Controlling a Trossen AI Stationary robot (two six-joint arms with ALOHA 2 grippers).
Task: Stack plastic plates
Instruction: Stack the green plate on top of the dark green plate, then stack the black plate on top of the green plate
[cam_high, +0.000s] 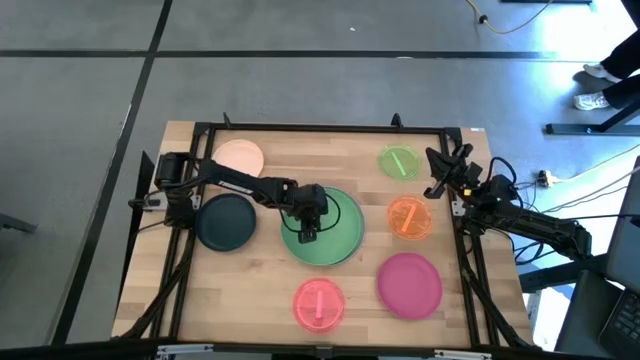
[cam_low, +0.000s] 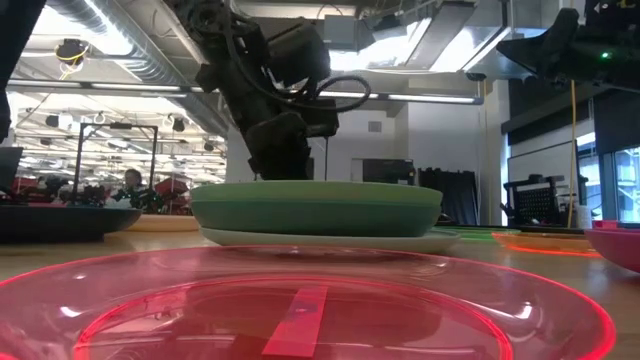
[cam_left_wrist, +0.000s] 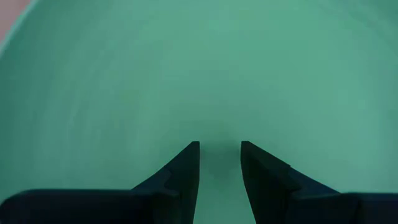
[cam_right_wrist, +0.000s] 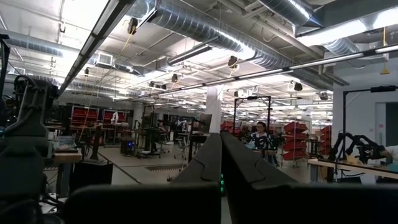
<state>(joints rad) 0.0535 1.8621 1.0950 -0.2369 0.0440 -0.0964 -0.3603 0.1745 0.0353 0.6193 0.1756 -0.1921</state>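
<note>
A large green plate (cam_high: 335, 232) lies mid-table on a paler plate whose rim (cam_low: 320, 240) shows beneath it. My left gripper (cam_high: 306, 230) hangs over the green plate's left half, pointing down, open, with its fingertips (cam_left_wrist: 220, 152) just above the plate's floor (cam_left_wrist: 199, 74). Around it lie a dark teal plate (cam_high: 226, 222), a peach plate (cam_high: 240, 157), a small green plate (cam_high: 400, 162), an orange plate (cam_high: 410, 218), a magenta plate (cam_high: 409, 283) and a pink plate (cam_high: 319, 304). My right gripper (cam_high: 440, 170) waits raised at the table's right edge, shut (cam_right_wrist: 221, 140). My left gripper comes at the green plate's inner floor (cam_left_wrist: 221, 134) from above, pointing down, with a gap between the fingers. Whether the fingertips touch the floor I cannot tell, since the plate's rim (cam_low: 300, 190) hides them in the low view.
The pink plate (cam_low: 300, 300) fills the low view's foreground. A black frame (cam_high: 300, 128) runs around the wooden table top. Bare wood shows between the dark teal plate and the pink plate (cam_high: 250, 285). People and shelving stand in the room beyond.
</note>
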